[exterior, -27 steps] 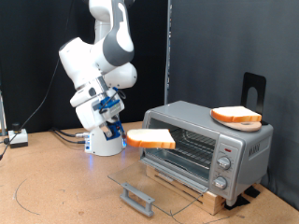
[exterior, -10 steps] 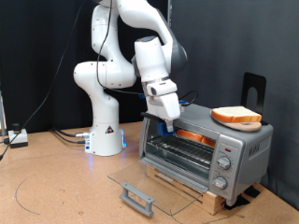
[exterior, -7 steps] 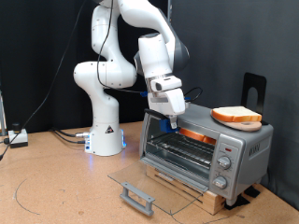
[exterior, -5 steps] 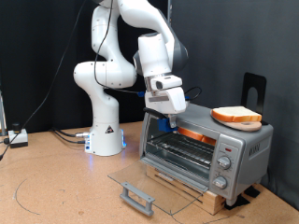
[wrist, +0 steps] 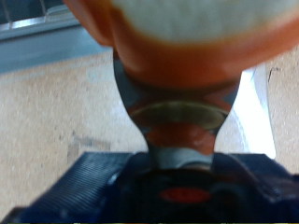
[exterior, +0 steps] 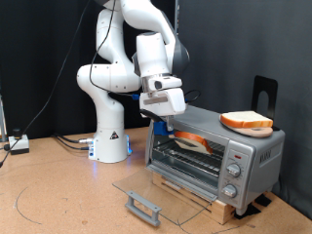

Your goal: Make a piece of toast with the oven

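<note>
The silver oven stands at the exterior view's right with its glass door folded down flat. My gripper is at the oven's open front, shut on a metal tool holding a piece of toast that reaches partway into the oven over the wire rack. In the wrist view the toast fills the top of the frame close up, pale with an orange crust, held by the tool in the gripper. A second, alike slice lies on top of the oven.
The door's handle juts out over the wooden table. The arm's white base stands left of the oven. Cables run along the table at the back left. A black stand rises behind the oven.
The gripper carried the toast from the left into the oven. In the last half second it has drawn back to the exterior view's left, the toast moving with it.
</note>
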